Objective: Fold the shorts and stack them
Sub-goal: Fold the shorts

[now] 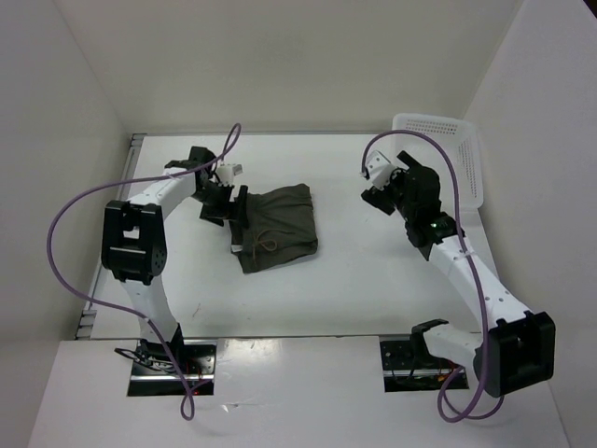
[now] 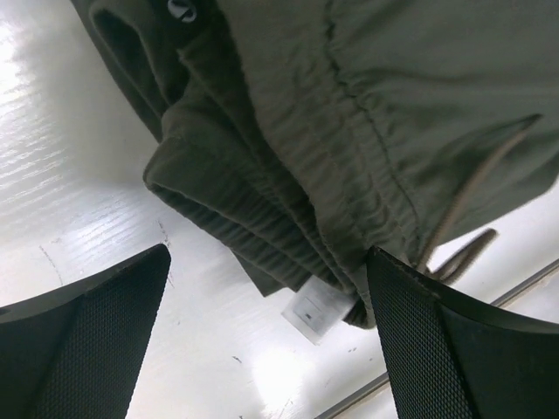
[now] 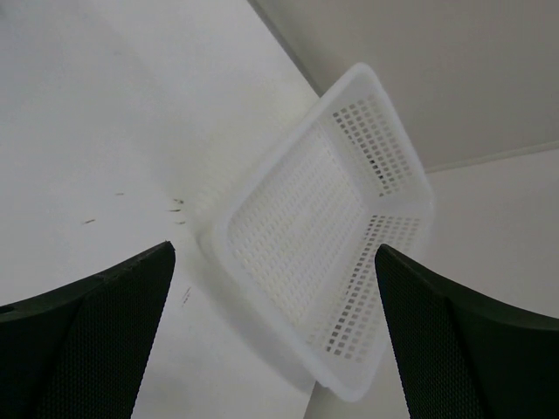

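The dark olive-green shorts (image 1: 278,227) lie folded into a rough square at the table's middle, drawstring on top. In the left wrist view the shorts fill the upper part, with a white label at the lower middle and the drawstring at the right. My left gripper (image 1: 227,207) is open at the shorts' left edge, its fingers (image 2: 96,340) spread wide with fabric and bare table between them; the right finger touches the fabric edge. My right gripper (image 1: 384,189) is open and empty, well to the right of the shorts, near the basket.
A white perforated plastic basket (image 1: 464,149) leans at the back right against the wall; it also shows in the right wrist view (image 3: 314,253). White walls close the table on the left, back and right. Purple cables loop above both arms.
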Controlling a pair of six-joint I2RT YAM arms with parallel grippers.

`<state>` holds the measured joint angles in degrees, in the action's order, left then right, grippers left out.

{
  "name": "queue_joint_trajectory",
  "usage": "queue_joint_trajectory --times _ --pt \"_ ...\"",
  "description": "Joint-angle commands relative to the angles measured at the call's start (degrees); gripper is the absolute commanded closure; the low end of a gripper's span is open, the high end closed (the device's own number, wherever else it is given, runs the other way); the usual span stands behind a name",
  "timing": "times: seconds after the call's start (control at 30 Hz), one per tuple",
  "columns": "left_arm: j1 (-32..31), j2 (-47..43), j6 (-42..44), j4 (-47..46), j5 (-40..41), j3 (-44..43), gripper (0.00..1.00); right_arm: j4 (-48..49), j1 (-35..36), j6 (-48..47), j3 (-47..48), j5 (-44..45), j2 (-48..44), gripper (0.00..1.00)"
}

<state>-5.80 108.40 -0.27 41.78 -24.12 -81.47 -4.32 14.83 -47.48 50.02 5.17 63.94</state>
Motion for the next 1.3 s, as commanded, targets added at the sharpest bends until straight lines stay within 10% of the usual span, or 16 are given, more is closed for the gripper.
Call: queue_joint_trajectory --times 0.0,0.3,0.53,1.27 --pt "0.3 2.0 0.3 -1.1 0.7 0.4 0.0 4.4 0.1 1.4 -1.3 -0.2 1.9 0.0" --pt "0.3 8.2 0.3 -0.6 -1.9 -0.3 0.03 14.4 1.4 -4.1 -2.2 6.5 12.2 0.0" --pt "0.3 12.7 0.3 1.9 -4.8 -6.1 0.36 20.8 1.4 -8.0 -3.7 8.3 17.5 0.0" --pt "0.3 18.2 0.3 3.0 -6.0 -17.0 0.32 27.5 -5.5 -19.1 -2.6 10.8 26.1 0.02"
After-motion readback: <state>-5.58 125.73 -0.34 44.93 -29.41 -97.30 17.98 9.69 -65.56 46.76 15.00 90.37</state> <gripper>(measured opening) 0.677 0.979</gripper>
